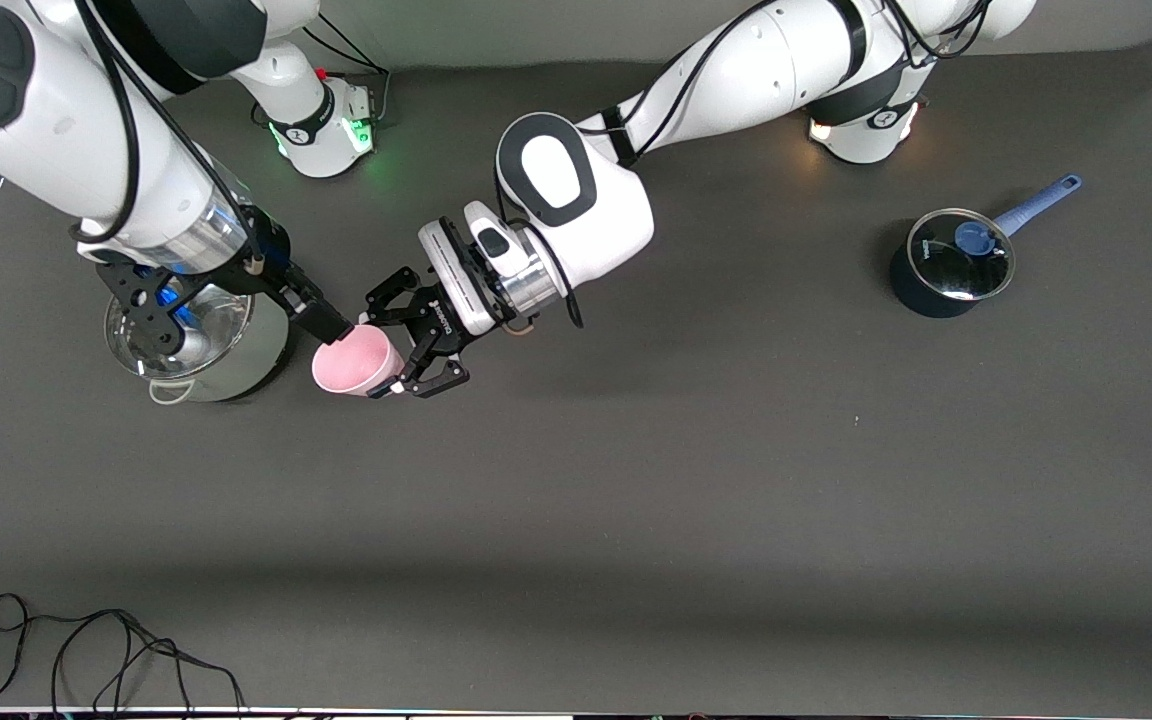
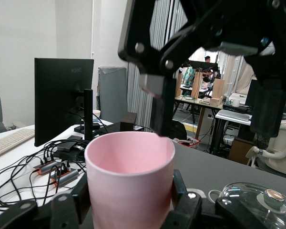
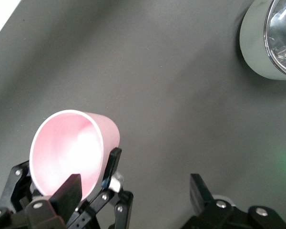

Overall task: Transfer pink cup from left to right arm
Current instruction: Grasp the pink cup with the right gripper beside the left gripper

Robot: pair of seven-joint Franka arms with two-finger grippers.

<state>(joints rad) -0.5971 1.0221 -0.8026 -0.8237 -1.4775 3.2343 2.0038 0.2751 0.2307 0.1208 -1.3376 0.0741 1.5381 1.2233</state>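
We saw the pink cup [image 1: 354, 362] held in the air over the desk [image 1: 636, 480], grasped by the left hand [image 1: 398, 342]. The right hand [image 1: 341, 330], at the cup's eleven o'clock, had one finger above the rim, spread apart, not yet clenched.

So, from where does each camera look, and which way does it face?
Front: high across the table, facing down at both arms; the left tool holds the cup.
Left wrist: on the left arm, looking level along its tool at the cup; the right tool hangs above.
Right wrist: on the right arm, looking down; its open fingers show, one above the cup.
All three share the cup.
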